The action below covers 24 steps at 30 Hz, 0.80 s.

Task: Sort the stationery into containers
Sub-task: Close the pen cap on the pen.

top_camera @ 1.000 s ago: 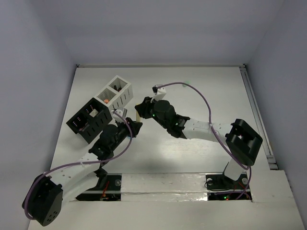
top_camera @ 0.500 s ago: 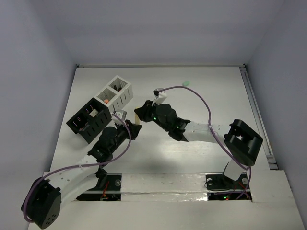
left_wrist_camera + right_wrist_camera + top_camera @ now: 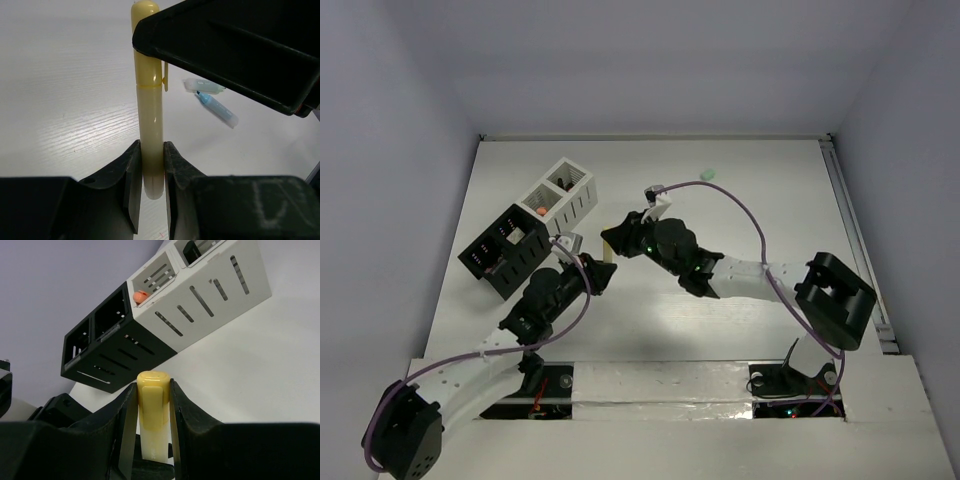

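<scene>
Pulls slightly nearward versus a second ago. Pinches yellow marker (image 3: 150, 110) at both ends, left gripper (image 3: 150, 165) on tail, right gripper (image 3: 154, 405) on cap end, long axis claw-to-claw, black box (image 3: 525, 268) just leftward.

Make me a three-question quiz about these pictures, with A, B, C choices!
1. Where is the orange piece? A) in the white box B) in a cup C) on a plate
2. What colour is the held marker? A) pink B) yellow C) black
3. The left gripper is: A) wide open B) out of sight C) shut on the marker
Answers: 1 A, it sits in a white compartment. 2 B, its body and cap are pale yellow. 3 C, its jaws press the marker's sides.
</scene>
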Available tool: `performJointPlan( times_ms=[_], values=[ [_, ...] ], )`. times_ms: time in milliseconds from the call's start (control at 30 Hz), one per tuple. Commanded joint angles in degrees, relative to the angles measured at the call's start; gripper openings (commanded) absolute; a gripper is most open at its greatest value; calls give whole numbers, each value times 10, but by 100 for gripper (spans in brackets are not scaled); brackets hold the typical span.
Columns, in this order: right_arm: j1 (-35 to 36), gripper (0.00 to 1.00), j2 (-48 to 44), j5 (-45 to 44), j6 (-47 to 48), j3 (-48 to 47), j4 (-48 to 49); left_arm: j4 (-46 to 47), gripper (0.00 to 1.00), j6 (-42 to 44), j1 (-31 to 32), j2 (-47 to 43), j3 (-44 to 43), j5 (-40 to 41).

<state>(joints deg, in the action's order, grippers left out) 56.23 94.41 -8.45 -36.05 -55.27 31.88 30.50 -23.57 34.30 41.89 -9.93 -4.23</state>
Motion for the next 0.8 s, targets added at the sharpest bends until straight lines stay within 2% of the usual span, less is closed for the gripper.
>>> performJointPlan(
  times_ms=[0, 200, 233, 400, 767],
  values=[
    [19, 2, -13, 80, -19, 28, -22, 85, 0, -5, -4, -23, -21, 23],
    [19, 0, -29, 97, -25, 57, -37, 54, 0, -9, -4, -37, -53, 36],
    [19, 0, -34, 98, -27, 68, -43, 52, 0, -9, -4, -39, -57, 67],
    [29, 0, -45, 94, -31, 96, -71, 48, 0, -9, -4, -19, -102, 107],
    [47, 0, -45, 91, -67, 154, -60, 79, 0, 3, -4, 13, -152, 116]
  ],
)
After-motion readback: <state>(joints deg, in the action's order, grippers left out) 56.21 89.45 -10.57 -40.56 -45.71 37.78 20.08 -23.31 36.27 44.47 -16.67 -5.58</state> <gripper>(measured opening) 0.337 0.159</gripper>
